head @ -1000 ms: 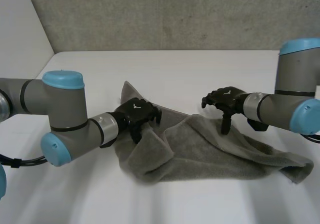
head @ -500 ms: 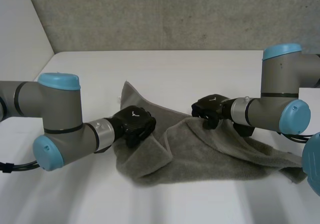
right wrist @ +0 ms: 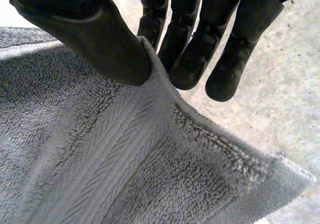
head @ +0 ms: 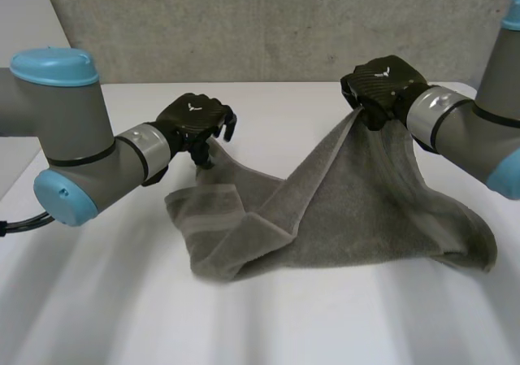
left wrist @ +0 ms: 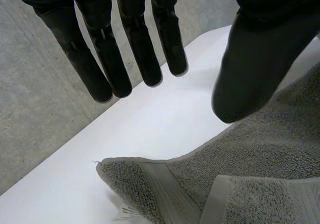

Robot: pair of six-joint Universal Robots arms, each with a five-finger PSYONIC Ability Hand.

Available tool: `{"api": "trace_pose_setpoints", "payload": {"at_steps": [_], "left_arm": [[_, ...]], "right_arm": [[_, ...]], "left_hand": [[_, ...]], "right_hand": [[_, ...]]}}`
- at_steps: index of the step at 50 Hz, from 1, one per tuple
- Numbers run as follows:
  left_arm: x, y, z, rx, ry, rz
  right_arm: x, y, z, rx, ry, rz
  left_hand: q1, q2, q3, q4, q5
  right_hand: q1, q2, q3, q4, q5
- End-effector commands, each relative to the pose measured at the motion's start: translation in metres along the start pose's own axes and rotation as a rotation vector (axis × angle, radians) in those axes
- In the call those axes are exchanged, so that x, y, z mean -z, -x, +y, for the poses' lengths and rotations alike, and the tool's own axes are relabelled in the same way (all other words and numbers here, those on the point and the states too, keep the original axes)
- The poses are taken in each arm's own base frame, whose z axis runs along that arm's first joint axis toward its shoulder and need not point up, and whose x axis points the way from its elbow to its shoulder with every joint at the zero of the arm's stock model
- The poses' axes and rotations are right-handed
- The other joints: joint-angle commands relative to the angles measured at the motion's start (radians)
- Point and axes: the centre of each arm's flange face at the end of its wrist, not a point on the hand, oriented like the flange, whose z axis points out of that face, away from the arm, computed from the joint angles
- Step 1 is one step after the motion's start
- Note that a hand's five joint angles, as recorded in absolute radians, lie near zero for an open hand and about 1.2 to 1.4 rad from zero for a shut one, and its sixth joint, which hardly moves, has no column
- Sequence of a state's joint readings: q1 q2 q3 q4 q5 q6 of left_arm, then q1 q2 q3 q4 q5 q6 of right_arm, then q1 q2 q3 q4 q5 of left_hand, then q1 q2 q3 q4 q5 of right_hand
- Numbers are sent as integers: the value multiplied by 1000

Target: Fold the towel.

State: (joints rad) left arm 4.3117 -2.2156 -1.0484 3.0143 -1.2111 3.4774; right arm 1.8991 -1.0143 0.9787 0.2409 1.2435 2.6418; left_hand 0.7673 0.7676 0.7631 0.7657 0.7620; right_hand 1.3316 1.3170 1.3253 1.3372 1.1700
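Grey towel point(head: 341, 219) lies rumpled on the white table point(head: 268, 324), with one edge raised and pinched between the thumb and fingers of my right hand point(head: 386, 89). My left hand point(head: 195, 119) hangs spread just above a corner, holding nothing. No clean fold yet; I judge the folding is all ahead.

No lettering, number or brand name can be read on any surface. One marking noted: a small pale winged emblem point(head: 193, 106) on the back of the left hand point(head: 195, 121), behind the fingers. A like emblem sits on the back of the right hand point(head: 388, 89), also behind the fingers. Neither carries readable characters. The towel point(right wrist: 100, 174), examined at the right hand's fingertips, shows a woven herringbone band along its edge. No tag or print is legible on it.
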Motion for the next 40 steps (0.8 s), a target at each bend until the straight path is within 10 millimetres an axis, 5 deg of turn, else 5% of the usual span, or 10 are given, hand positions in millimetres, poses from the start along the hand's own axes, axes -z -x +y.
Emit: {"api": "trace_pose_setpoints", "payload": {"at_steps": [1, 7, 18, 25, 40], "left_arm": [[-12, -6, 25, -26, 49, 19], [-24, -6, 48, -102, 111, 3], [-37, -5, 72, -118, 193, -44], [-38, -17, 79, -108, 250, 2], [-35, -23, 77, -102, 275, 24]], "right_arm": [[28, 28, 41, 64, 154, -90], [38, 42, 63, 57, 220, -136], [43, 52, 76, 52, 238, -154], [43, 52, 76, 51, 239, -155], [41, 53, 78, 54, 235, -152]], "left_hand": [[-430, -431, -426, -429, -600], [-401, -401, -397, -400, -570], [-381, -381, -377, -379, -550], [-331, -331, -326, -329, -500], [168, 168, 172, 170, -1]], "right_hand": [[65, 79, 71, 59, 52], [65, 79, 71, 59, 52], [65, 79, 71, 59, 52], [65, 79, 71, 59, 52], [65, 79, 71, 59, 52]]}}
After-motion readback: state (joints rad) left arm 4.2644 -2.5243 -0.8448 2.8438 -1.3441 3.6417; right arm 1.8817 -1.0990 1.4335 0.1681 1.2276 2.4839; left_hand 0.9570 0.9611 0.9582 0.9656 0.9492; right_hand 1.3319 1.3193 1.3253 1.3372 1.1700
